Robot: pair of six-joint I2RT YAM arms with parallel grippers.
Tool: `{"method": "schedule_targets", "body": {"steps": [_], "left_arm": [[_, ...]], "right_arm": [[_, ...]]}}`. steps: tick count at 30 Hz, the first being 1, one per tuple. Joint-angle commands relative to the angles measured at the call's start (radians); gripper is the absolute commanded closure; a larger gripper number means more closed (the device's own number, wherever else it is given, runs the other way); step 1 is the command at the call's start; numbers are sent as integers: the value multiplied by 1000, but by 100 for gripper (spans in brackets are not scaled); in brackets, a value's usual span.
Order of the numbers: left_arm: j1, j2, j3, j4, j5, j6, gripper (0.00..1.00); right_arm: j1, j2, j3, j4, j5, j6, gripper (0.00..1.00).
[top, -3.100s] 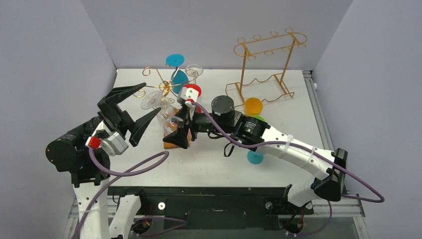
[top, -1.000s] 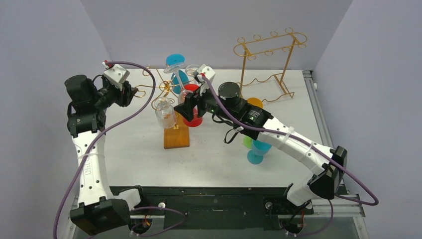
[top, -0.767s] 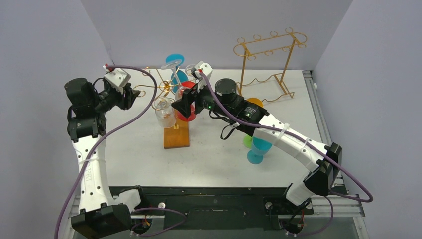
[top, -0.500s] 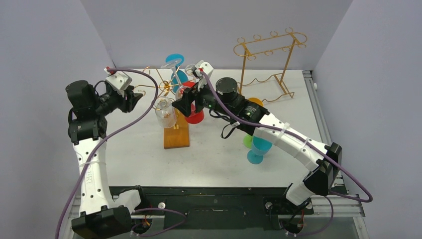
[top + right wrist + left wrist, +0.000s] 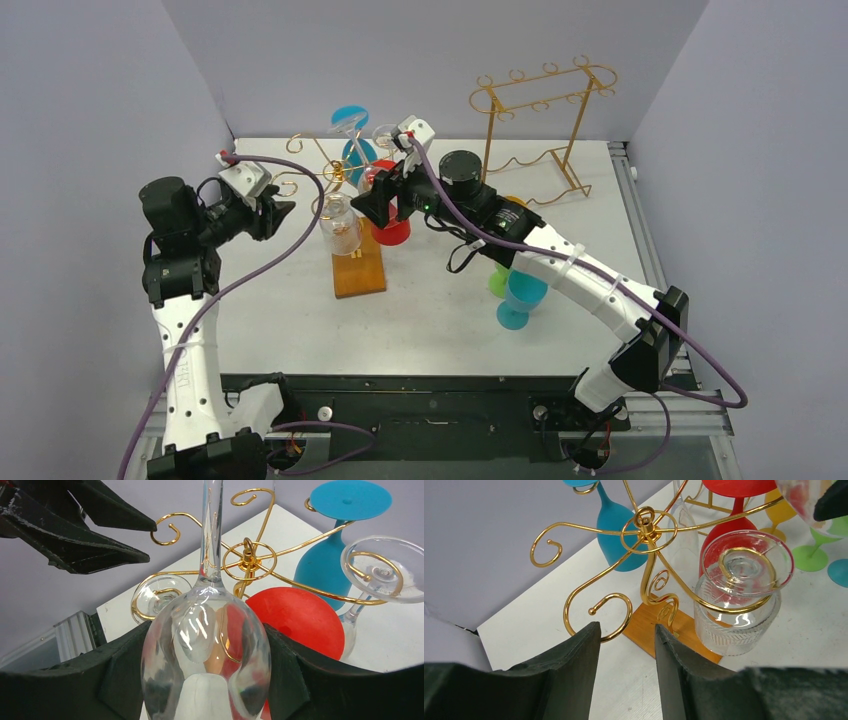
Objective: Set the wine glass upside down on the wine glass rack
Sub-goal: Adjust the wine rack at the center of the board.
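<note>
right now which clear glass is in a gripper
The clear wine glass clamped by its bowl in the right gripper; the other clear glasses hang on the wine glass rack.

Left tool parted, right tool clamping the wine glass

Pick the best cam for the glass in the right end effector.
Right wrist: the wine glass bowl fills the frame, stem up, clamped in the right end effector. Top external shows it small, mostly hidden. Left wrist catches only a bowl edge, top right.
</note>
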Motion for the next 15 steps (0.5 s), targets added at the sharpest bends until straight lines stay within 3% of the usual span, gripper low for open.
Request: {"method": "schedule_targets", "body": {"steps": [1, 15], "left_arm": [[-19, -20, -27, -31, 33, -40, 60], [-74, -38, -67, 6, 103, -121, 60]], "right_arm": [[-36, 3, 32, 43, 40, -37, 100], [-75, -16, -5, 40, 45, -58, 100]]}}
